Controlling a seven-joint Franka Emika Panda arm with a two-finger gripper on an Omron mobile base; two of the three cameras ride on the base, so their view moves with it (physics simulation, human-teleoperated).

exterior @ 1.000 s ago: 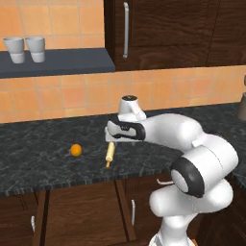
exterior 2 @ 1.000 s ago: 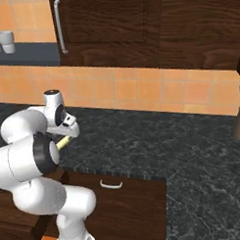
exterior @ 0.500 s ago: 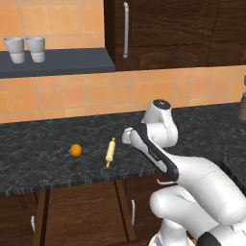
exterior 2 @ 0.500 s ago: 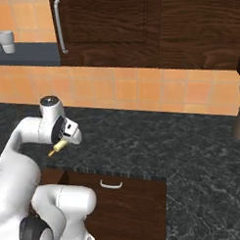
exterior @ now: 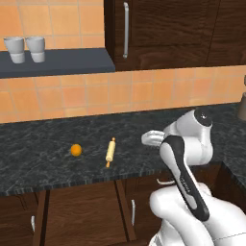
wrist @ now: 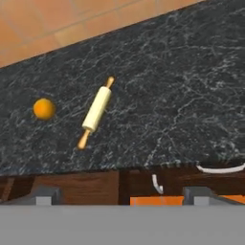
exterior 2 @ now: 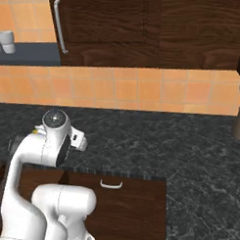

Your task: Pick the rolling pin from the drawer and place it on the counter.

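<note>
Hand view shows the rolling pin [wrist: 97, 111] lying flat on the counter [wrist: 182, 81], long axis diagonal, ahead and left of the gripper [wrist: 122, 194] (fingers spread wide, holding nothing), orange ball [wrist: 43, 108] nearby.

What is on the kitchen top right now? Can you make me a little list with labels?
rolling pin: lying flat on the counter, nothing touching it
counter: dark marbled stone
orange ball: on the counter, left of the rolling pin, apart from it
gripper: to the right of the rolling pin, holding nothing
fingers: tips apart in the hand view
cups: two, on the wall shelf
</note>
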